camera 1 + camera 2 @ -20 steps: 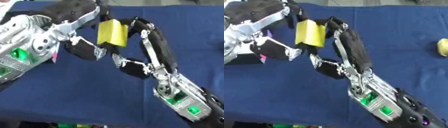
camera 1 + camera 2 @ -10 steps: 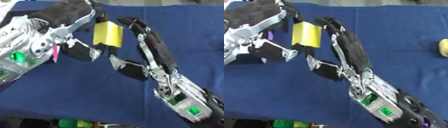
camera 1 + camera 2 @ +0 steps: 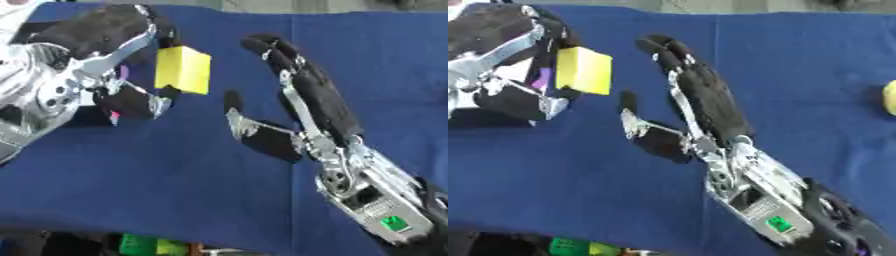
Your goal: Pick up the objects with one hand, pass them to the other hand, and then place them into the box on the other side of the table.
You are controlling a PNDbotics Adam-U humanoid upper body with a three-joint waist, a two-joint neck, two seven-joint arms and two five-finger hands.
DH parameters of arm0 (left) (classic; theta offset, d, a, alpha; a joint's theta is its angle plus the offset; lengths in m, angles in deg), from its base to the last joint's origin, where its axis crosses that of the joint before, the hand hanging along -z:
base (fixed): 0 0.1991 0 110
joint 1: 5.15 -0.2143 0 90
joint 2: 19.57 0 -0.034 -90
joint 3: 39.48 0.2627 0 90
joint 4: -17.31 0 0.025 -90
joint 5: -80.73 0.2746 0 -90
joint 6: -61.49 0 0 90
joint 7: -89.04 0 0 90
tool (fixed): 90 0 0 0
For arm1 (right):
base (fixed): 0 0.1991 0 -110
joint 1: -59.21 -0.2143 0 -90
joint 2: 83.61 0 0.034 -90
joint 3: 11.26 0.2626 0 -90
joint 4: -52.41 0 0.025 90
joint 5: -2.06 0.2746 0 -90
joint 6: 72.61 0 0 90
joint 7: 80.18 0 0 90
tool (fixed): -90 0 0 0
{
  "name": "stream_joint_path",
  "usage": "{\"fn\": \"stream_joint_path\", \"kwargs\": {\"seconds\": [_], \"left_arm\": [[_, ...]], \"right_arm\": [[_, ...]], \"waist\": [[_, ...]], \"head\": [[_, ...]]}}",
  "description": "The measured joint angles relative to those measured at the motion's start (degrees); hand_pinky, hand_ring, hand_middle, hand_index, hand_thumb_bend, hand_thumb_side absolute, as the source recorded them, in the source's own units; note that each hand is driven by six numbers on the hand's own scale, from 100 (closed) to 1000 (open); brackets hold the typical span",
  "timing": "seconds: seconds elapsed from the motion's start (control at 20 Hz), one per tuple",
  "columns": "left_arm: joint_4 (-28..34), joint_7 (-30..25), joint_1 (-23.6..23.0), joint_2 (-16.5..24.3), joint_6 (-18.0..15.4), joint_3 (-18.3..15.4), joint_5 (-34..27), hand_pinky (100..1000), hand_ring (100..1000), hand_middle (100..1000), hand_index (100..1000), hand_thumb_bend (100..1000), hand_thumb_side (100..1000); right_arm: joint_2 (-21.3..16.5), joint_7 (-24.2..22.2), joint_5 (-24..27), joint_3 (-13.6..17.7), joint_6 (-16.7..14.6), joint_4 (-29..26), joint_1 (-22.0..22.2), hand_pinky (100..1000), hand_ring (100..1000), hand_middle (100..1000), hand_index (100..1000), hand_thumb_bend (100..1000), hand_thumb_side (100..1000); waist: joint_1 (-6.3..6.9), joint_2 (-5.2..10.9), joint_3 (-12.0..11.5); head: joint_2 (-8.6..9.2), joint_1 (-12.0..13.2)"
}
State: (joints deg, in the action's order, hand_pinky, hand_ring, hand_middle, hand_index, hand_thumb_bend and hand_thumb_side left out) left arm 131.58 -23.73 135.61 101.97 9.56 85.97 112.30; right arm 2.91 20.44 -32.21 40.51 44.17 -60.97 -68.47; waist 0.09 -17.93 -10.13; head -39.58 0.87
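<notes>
Yellow, a rectangular foam block (image 3: 183,70) sits pinched in the left robot hand (image 3: 96,75) above the blue cloth worktop (image 3: 175,190). Just beside it the right robot hand (image 3: 302,100) is released, fingers slightly curved. Carry the block level toward the box, which is partly hidden behind the left hand.

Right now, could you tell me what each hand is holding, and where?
The left hand pinches the yellow block by its left side and lower edge; the right hand is open, holding nothing.

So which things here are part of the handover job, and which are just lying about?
In the job:
yellow block, pinched in the left hand
right hand, open, apart from the block

Lying about:
yellowish round thing at the right edge
blue table
</notes>
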Motion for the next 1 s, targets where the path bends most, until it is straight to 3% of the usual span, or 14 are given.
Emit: {"fn": "stream_joint_path", "kwargs": {"seconds": [0.3,0.4,0.55,0.75,1.0], "left_arm": [[-0.15,7.12,-8.76,6.51,5.00,-8.81,-1.39,693,505,326,445,100,100],[-1.28,9.63,-10.05,7.57,6.66,-11.50,-2.35,691,507,332,456,100,100],[-5.13,13.37,-10.55,7.79,7.73,-14.09,-4.29,686,506,334,460,100,100],[-13.02,17.81,-10.13,6.84,6.93,-15.48,-6.76,684,512,347,477,100,100],[-24.11,21.71,-8.17,3.94,4.44,-16.37,-8.31,695,537,390,528,100,100]], "right_arm": [[-4.61,-0.03,0.38,0.44,-3.65,0.00,-0.12,852,855,866,880,148,240],[-6.71,0.28,1.15,1.22,-5.62,-0.01,-0.11,857,857,863,875,112,174],[-10.10,0.57,3.00,3.17,-8.42,-0.01,0.52,855,849,853,866,100,157],[-14.50,1.99,8.03,8.09,-9.77,-0.03,1.35,846,835,837,849,132,116],[-20.20,4.49,16.69,17.00,-8.22,-0.03,1.28,839,827,829,840,167,100]], "waist": [[-0.89,-0.03,0.89],[-1.19,-0.10,1.19],[-1.67,-0.25,1.77],[-2.02,-0.65,2.59],[-2.39,-0.75,3.93]], "head": [[1.52,3.67],[2.07,4.82],[2.70,6.48],[3.00,8.27],[3.23,10.22]]}}
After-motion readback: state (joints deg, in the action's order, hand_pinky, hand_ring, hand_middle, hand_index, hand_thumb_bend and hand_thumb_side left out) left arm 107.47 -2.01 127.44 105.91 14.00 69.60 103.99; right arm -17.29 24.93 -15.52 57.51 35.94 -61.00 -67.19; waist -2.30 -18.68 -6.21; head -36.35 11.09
